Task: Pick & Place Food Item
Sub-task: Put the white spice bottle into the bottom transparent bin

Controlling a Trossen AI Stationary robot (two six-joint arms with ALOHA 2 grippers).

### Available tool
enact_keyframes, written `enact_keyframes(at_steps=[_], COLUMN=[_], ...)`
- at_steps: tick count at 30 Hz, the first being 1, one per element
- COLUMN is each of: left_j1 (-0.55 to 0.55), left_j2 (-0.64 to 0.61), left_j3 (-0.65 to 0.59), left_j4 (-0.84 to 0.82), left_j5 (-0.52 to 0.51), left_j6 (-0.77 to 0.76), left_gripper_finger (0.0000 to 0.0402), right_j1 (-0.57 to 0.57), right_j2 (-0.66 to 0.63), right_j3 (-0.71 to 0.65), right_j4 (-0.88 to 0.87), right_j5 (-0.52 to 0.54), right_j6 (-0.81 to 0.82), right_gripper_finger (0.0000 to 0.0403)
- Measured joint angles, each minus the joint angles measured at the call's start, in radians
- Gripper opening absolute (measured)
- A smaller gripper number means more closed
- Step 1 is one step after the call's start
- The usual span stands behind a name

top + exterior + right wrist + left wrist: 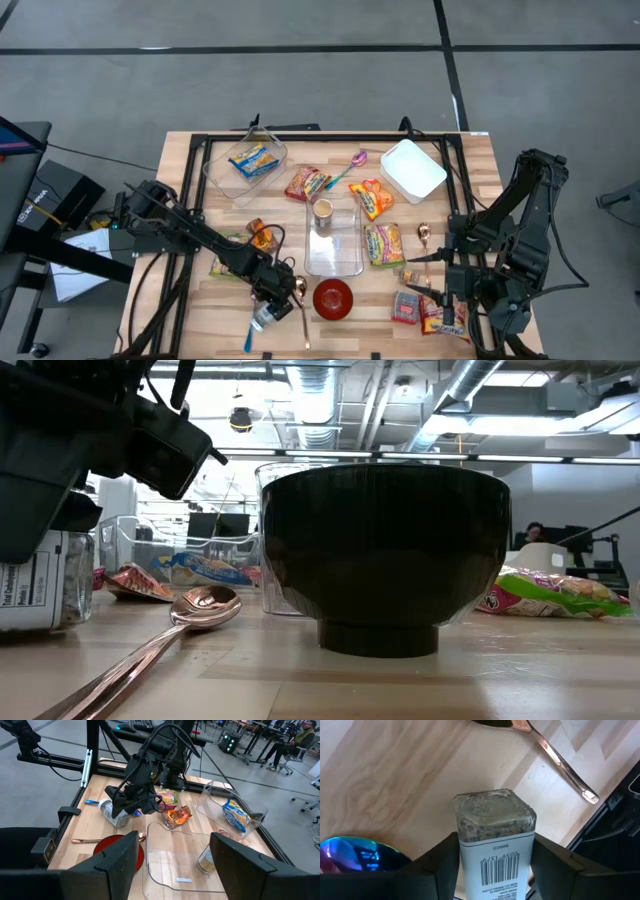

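A square glass spice jar with a white barcode label lies near the table's front edge, left of the red bowl. My left gripper comes down over it, shut on it, and its dark body hangs above the jar in the low view. The jar's clear, spice-filled end sticks out past the fingers. My right gripper waits raised at the table's right side, open with nothing between its fingers. My left gripper has the jar's two labelled sides between its two fingers, one finger on each side. The fingers slant down from the table's left and run along the jar. The jar lies tilted on the wood, with its clear end toward the back right.
A copper spoon lies between the jar and the bowl, and an iridescent blue spoon lies beside the jar. Behind them stand a clear tray holding a can, snack packets, a white box and a clear tub.
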Motion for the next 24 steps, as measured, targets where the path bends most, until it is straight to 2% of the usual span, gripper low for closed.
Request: enact_keyframes(at_steps=[7,14,20,24], left_j1=[-0.001,-0.031,-0.1,-0.149], left_j2=[-0.051,-0.205,-0.38,-0.483], left_j3=[-0.006,-0.006,-0.005,-0.004], left_j4=[-0.024,-0.066,-0.069,-0.055], left_j5=[-0.062,-0.191,-0.436,-0.677], left_j6=[0.048,0.071,0.107,0.184], left_gripper_finger=[0.0196,0.0196,0.0196,0.0196], right_j1=[0.0,0.0,0.0,0.0], right_j2=[0.0,0.0,0.0,0.0], right_j3=[0.0,0.0,0.0,0.0], right_j4=[0.0,-0.003,-0.009,-0.024], right_j5=[0.0,0.0,0.0,0.0], right_j6=[0.0,0.0,0.0,-0.024], right_gripper_finger=[0.024,0.024,0.024,0.024])
